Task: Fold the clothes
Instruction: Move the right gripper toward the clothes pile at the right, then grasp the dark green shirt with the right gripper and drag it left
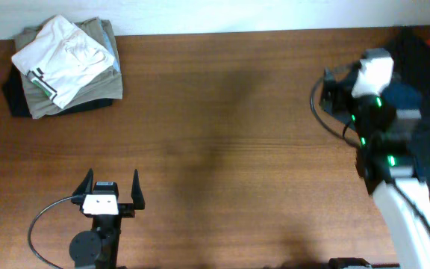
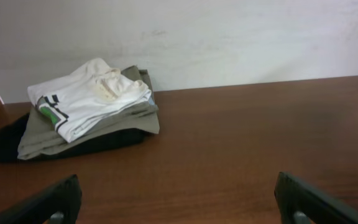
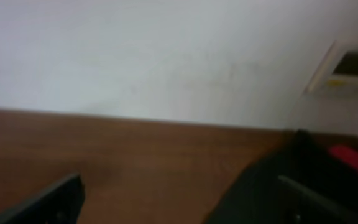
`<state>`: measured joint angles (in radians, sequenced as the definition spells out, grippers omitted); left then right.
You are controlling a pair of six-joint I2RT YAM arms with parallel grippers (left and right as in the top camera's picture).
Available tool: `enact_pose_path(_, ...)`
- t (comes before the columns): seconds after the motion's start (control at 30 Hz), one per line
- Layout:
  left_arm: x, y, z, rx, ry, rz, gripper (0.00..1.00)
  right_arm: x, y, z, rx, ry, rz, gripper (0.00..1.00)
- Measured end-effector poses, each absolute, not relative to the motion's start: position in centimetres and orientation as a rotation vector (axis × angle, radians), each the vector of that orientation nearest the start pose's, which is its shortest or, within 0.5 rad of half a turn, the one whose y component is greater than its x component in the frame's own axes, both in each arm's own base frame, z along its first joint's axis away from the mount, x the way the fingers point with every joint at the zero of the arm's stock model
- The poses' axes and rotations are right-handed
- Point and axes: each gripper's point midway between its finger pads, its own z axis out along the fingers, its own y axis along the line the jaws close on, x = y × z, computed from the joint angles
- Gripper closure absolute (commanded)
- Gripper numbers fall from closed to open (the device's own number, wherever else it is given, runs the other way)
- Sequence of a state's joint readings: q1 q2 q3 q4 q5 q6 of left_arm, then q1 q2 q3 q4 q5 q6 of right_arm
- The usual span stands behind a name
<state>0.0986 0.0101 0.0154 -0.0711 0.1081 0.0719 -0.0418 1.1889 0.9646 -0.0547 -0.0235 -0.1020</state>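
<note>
One black T-shirt lies bunched, long axis running far-to-near.

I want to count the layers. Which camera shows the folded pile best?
The left wrist view: the folded pile sits close, side-on, white over khaki over something dark. Overhead shows it only from above, in the far left corner. The right wrist view misses it.
</note>
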Motion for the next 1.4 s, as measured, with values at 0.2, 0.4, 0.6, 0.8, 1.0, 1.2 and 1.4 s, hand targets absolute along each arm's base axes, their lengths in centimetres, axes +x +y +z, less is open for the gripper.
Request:
enact_pose_path(0.2,24.6,0.7,16.1,0.057,1.637,0.046,0.01,49.5,-4.0,15.7,-0.039,2.364,-0.165,0.01)
enact_pose_path(0.4,24.6,0.6,16.1,0.058,1.636,0.046,0.01,48.3,-10.6,4.0,0.107,2.607,-0.207,0.13)
enact_pose_path(0.6,24.6,0.6,16.1,0.058,1.636,0.046,0.01,48.6,-8.6,1.6,0.065,2.635,-0.043,0.18)
enact_pose_path(0.8,24.6,0.6,16.1,0.058,1.636,0.046,0.01,48.9,-7.3,0.3,0.032,2.647,-0.008,0.23)
enact_pose_path(1.0,24.6,0.6,16.1,0.058,1.635,0.046,0.01,49.1,-7.2,0.3,0.034,2.64,-0.014,0.96)
enact_pose_path(1.2,24.6,0.6,16.1,0.058,1.636,0.046,0.01,51.1,-6.1,6.6,0.128,2.63,0.129,0.96)
enact_pose_path(1.4,24.6,0.6,16.1,0.057,1.637,0.046,0.01,49.3,15.4,28.3,-0.417,2.208,0.434,0.96)
